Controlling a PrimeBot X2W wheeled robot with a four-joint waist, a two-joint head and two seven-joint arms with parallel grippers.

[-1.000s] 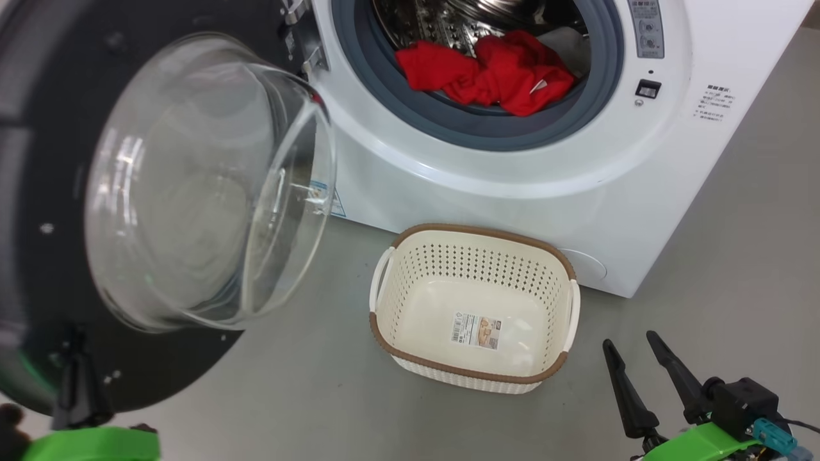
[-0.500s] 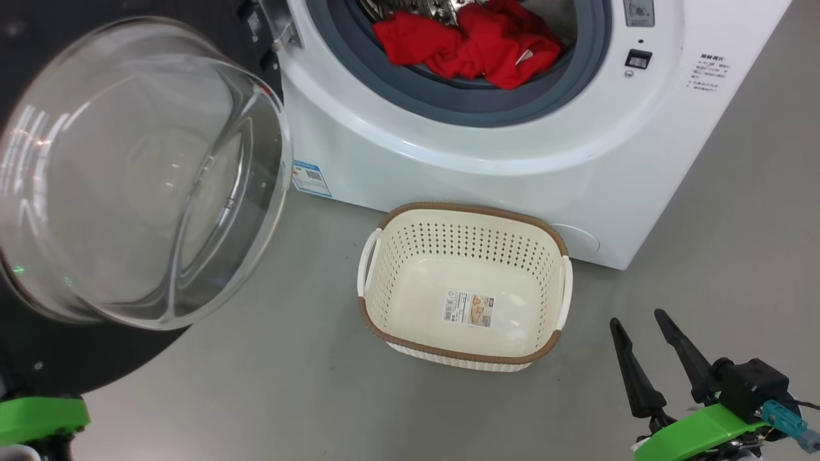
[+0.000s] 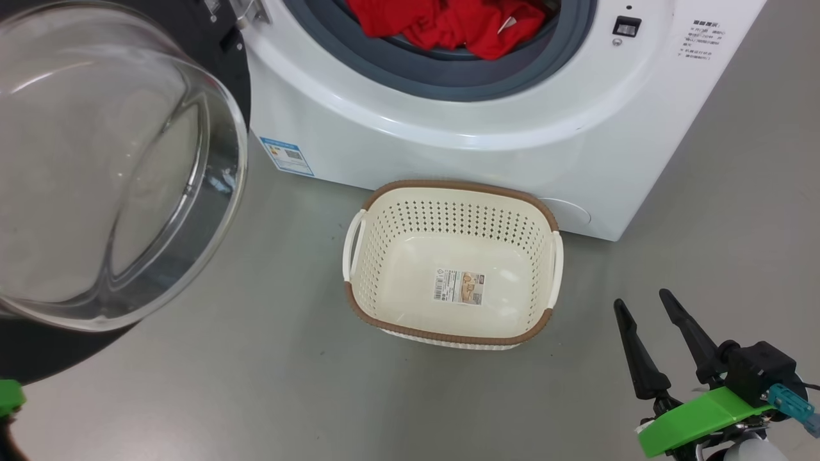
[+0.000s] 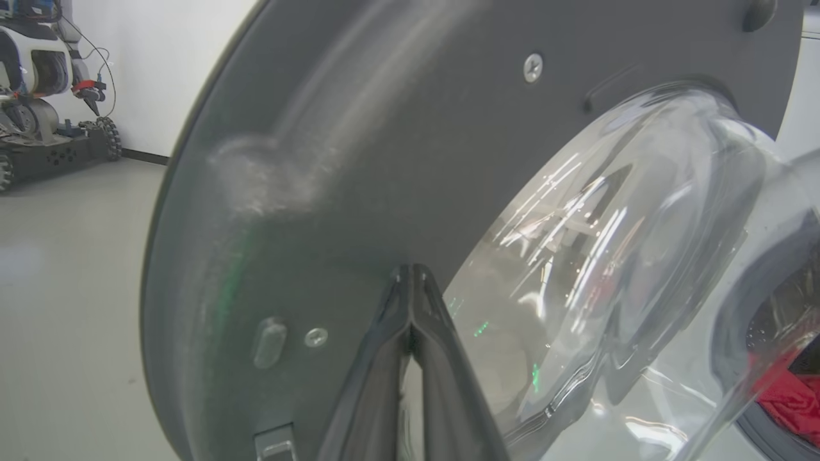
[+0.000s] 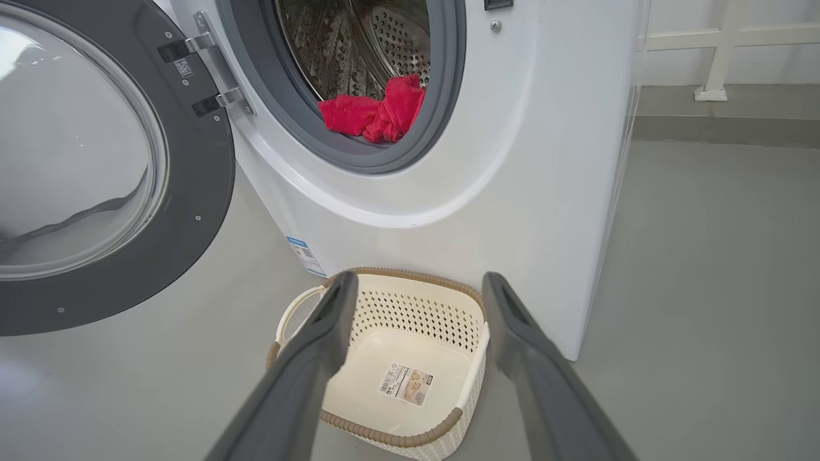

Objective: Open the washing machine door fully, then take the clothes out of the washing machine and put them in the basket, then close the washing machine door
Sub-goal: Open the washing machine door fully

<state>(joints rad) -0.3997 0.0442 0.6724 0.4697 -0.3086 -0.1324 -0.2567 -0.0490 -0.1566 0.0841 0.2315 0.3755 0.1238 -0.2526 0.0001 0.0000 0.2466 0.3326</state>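
The washing machine stands ahead with its door swung out wide to the left. Red clothes lie at the mouth of the drum, also seen in the right wrist view as clothes. The cream basket sits on the floor before the machine with nothing in it but a paper label. My left gripper is shut, its tips close against the door's dark inner rim. My right gripper hangs open at the lower right, right of the basket.
Grey floor spreads around the basket and to the machine's right. Another wheeled robot stands by the far wall in the left wrist view. A white rail runs along the wall behind the machine.
The head view has shifted, so machine and basket sit higher and further left in the picture. The door has swung further open to the left. The right gripper stays open.
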